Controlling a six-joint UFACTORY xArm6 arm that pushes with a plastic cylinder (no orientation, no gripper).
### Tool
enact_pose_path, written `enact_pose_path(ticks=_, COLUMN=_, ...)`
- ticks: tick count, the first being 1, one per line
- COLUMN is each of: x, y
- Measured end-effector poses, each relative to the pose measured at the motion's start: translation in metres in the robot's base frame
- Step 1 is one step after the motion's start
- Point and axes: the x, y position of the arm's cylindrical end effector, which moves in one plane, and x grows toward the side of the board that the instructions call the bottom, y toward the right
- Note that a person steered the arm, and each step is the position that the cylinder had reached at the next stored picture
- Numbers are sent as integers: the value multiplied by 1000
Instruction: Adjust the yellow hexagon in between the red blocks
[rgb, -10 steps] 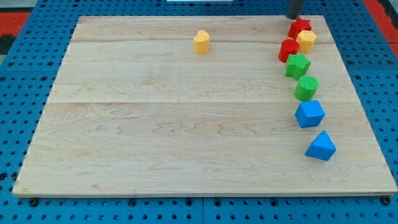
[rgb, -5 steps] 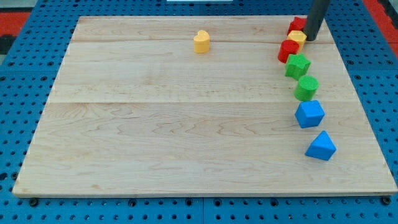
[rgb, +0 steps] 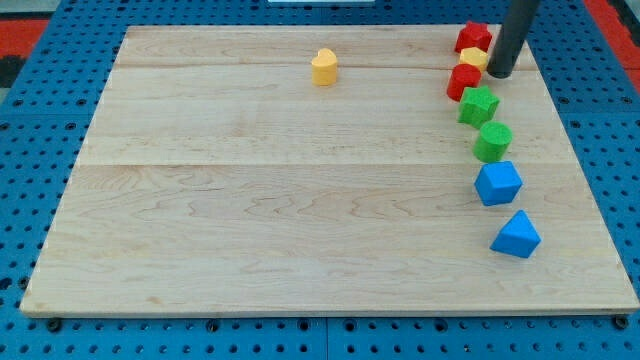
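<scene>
The yellow hexagon (rgb: 474, 57) sits at the board's top right, wedged between two red blocks: a red star (rgb: 472, 37) above it and a red block (rgb: 463, 81) below it. The dark rod comes down from the view's top right, and my tip (rgb: 500, 73) rests against the hexagon's right side. Hexagon and red blocks touch in a tight column.
Below the red blocks runs a column: green star (rgb: 478, 104), green cylinder (rgb: 492, 141), blue cube (rgb: 497, 183), blue wedge (rgb: 516, 234). Another yellow block (rgb: 323, 66) stands alone at top centre. The wooden board (rgb: 250, 200) lies on a blue pegboard.
The rod has come forward from the top edge to the hexagon's right side. The hexagon has slid left, in between the red blocks, and the red star has shifted up and left.
</scene>
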Motion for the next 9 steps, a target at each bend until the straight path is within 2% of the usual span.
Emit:
enact_pose_path(ticks=1, x=0, y=20)
enact_pose_path(ticks=2, x=-7, y=-17)
enact_pose_path(ticks=3, x=-12, y=-21)
enact_pose_path(ticks=4, x=-17, y=40)
enact_pose_path(ticks=5, x=-52, y=34)
enact_pose_path(ticks=6, x=-73, y=-11)
enact_pose_path(ticks=7, x=-73, y=-9)
enact_pose_path(ticks=8, x=-33, y=30)
enact_pose_path(ticks=9, x=14, y=30)
